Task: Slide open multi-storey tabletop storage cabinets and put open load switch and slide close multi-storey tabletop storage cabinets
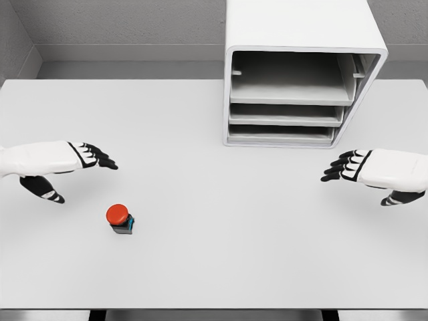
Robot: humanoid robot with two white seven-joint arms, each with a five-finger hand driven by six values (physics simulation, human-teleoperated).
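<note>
A white multi-storey storage cabinet point(302, 70) stands at the back right of the table, its front facing me, with three shelf levels showing. The load switch point(120, 217), a small grey and teal block with a round red button on top, stands near the front left. My left hand point(93, 157) hovers open above and to the left of the switch, fingers pointing right, apart from it. Over on the other side, my right hand point(344, 167) hangs open below the cabinet's right corner, fingers pointing left.
The white table point(214, 267) spans the whole view, with its front edge near the bottom. Grey walls rise behind the cabinet.
</note>
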